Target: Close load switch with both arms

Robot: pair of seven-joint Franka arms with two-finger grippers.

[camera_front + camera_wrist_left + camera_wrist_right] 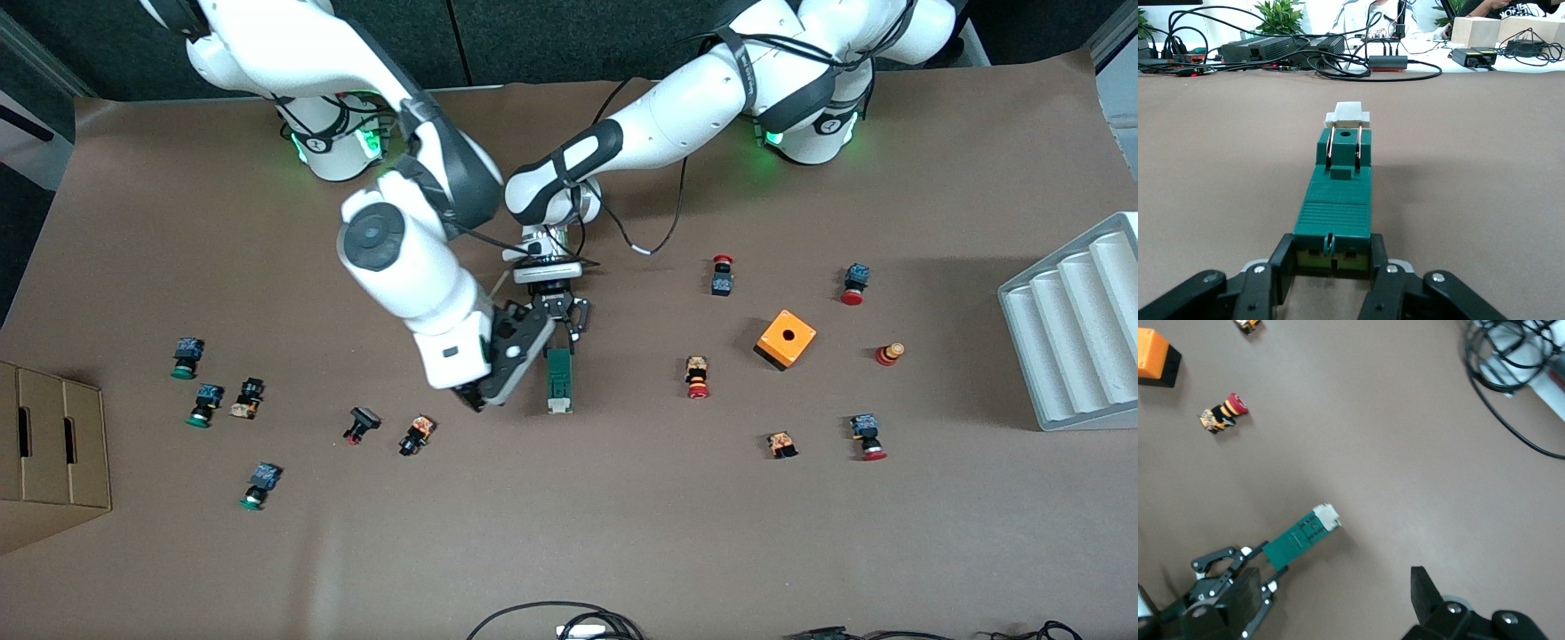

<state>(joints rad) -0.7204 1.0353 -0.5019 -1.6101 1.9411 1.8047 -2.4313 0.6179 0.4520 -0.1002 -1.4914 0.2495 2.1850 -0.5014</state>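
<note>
Cardboard box at the right arm's end of the table, then a scatter of green-capped push buttons and small red-capped ones.

Right gripper hangs just beside the load switch, toward the right arm's end, not touching it. Only one black finger shows in its wrist view, but the gripper is fully open.

Load switch lies mid-table, long axis pointing at the front camera. Left gripper is clamped on the end farther from that camera; the left wrist view shows both fingers pressed against the green body's sides.

Look of the switch: narrow dark green block, ribbed top panel, a round hole near the white end, two copper-coloured wire loops running to a white sliding piece that sticks out at the camera-near end. It looks pulled out, so I judge the switch not yet closed.

Risks: the right gripper sits off to the side of the slider, so a push from there would likely hit the green flank and twist the block in the left grip. The left grasp is at the very end, so there is little leverage against that. A tilted push could also jam the slider or bend the wires.

Onward: red push buttons, orange cube with a hole, grey ribbed tray at the left arm's end.
</note>
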